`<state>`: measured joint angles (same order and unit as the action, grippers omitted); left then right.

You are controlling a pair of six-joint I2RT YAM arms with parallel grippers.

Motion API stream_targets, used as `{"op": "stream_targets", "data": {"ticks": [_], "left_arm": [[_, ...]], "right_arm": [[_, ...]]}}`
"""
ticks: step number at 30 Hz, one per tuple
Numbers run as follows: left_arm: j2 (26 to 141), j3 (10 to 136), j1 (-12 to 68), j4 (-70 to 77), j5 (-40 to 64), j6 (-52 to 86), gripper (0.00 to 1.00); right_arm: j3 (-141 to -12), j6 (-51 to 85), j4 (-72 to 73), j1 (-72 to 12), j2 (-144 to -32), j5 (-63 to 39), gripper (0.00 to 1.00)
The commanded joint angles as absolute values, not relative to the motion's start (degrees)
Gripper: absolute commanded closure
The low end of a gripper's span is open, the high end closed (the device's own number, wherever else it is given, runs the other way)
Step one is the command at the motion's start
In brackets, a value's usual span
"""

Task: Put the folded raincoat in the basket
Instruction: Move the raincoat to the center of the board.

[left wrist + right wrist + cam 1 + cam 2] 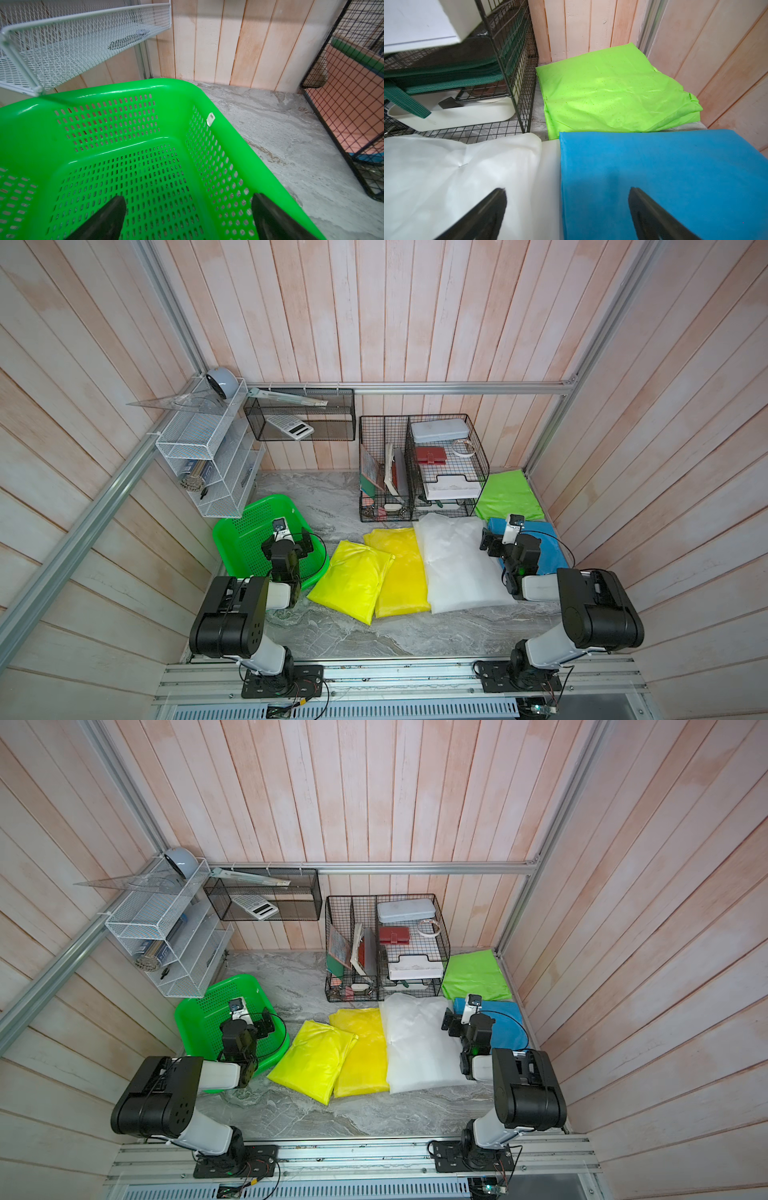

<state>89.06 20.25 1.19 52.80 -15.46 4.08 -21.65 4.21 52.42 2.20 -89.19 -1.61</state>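
Both arms empty, the basket (249, 526) empty, folded raincoats laid out along the counter (374, 639).

The left arm (286, 560) holds its jaws spread wide over the basket's perforated floor, gripping nothing. The right arm (515, 556) holds its jaws equally wide and empty above the seam where the white raincoat (456, 166) meets the blue raincoat (654, 176). No raincoat is in the basket (the task does not say which is meant). The bright yellow raincoat (353, 580) lies just beside the basket's rim on the robot's right, its long axis slanting away from the robot, so the left arm is nearer to it. The white and blue ones lie straight beneath the right jaws, and carrying either to the basket would probably mean crossing the whole row.
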Motion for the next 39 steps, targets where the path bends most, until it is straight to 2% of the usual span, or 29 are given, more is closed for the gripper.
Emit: {"op": "stream_targets", "data": {"ticks": [1, 3, 6, 9, 12, 14, 16, 19, 22, 24, 25, 28, 31, 34, 37, 39], "left_arm": [[89.6, 21.4, 1.0, 53.2, -15.4, 4.3, 0.0], [89.5, 21.4, 0.4, 53.1, -15.5, 4.7, 0.0], [87.7, 19.6, 0.8, 55.3, -23.5, 7.4, 0.0], [82.9, 15.8, 2.0, 58.4, -27.2, 6.9, 0.0], [74.4, 13.9, 5.5, 56.4, -32.4, 4.4, 0.0], [67.3, 16.1, 6.5, 45.9, -36.4, 10.0, 0.0], [59.8, 22.7, 5.2, 23.9, -38.2, 23.4, 0.0], [54.3, 32.2, 1.4, 0.7, -30.7, 32.7, 0.0], [52.4, 38.1, -0.5, -14.2, -28.9, 37.6, 0.0], [51.1, 40.2, -2.9, -18.3, -15.9, 36.3, 0.0], [50.5, 41.4, -3.1, -20.8, -10.5, 36.9, 0.02], [49.8, 44.7, -3.0, -26.3, 5.7, 36.9, 0.16], [49.2, 45.4, -2.0, -30.8, 17.0, 38.7, 0.22], [47.2, 45.4, 2.9, -36.6, 19.0, 38.0, 0.23], [46.2, 45.0, 10.1, -40.2, 16.9, 37.9, 0.23], [47.0, 44.5, 14.3, -40.7, 15.1, 38.1, 0.35]], "right_arm": [[-22.0, 3.6, 51.8, 2.5, -89.1, -2.2, 0.02], [-22.0, 3.6, 51.8, 2.5, -89.1, -2.2, 0.02], [-22.0, 3.6, 51.7, 2.5, -89.1, -2.3, 0.02], [-21.6, 4.3, 52.4, 2.5, -88.7, -0.5, 0.02], [-19.7, 5.3, 50.8, 2.4, -82.8, 3.3, 0.02], [-19.3, 5.5, 46.0, 1.9, -76.2, 5.9, 0.02], [-20.6, 10.0, 37.7, 1.8, -69.6, 8.7, 0.02], [-22.9, 25.4, 24.4, 2.1, -61.1, 15.4, 0.02], [-23.0, 30.9, 16.9, 2.5, -54.5, 13.5, 0.02], [-23.5, 36.8, 10.0, 2.8, -50.4, 13.0, 0.02], [-23.7, 37.7, 7.6, 2.9, -48.4, 10.9, 0.02], [-24.4, 36.5, 2.8, 2.9, -43.8, 0.2, 0.02], [-26.3, 37.8, -4.2, 2.6, -41.5, -9.6, 0.06], [-27.7, 42.1, -8.6, 0.9, -42.0, -20.9, 0.16], [-28.3, 46.4, -11.1, -6.9, -43.4, -24.3, 0.24], [-29.6, 46.9, -12.6, -16.2, -44.7, -21.3, 0.28]]}}
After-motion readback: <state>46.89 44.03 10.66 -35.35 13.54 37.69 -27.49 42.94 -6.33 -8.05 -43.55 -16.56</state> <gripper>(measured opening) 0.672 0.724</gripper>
